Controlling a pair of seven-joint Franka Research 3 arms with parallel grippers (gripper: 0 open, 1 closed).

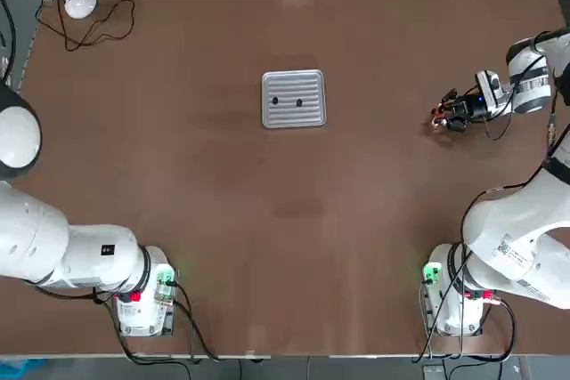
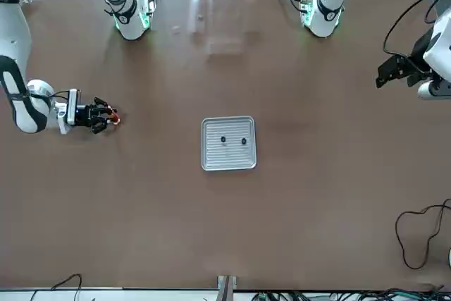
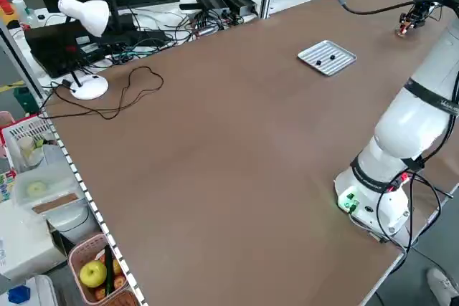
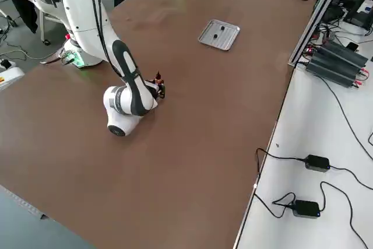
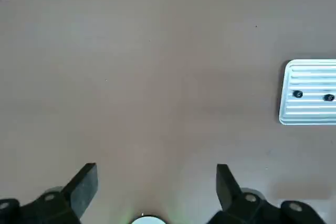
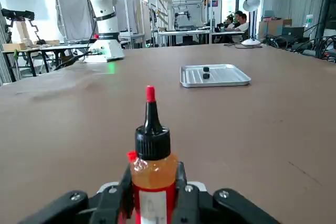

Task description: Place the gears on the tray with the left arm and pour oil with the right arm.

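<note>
Looking down from the top view, both gears are seen on the tray mid-surface, while the right tool is clamped on the oil bottle near the right edge. In the right wrist view, the upright bottle could slip if tilted carelessly. The left tool is shown spread wide, empty.

White arms, green-lit bases

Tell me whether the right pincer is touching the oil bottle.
Touching. The right wrist view shows the right pincer with its fingers pressed against both sides of the oil bottle, no gap visible.
</note>
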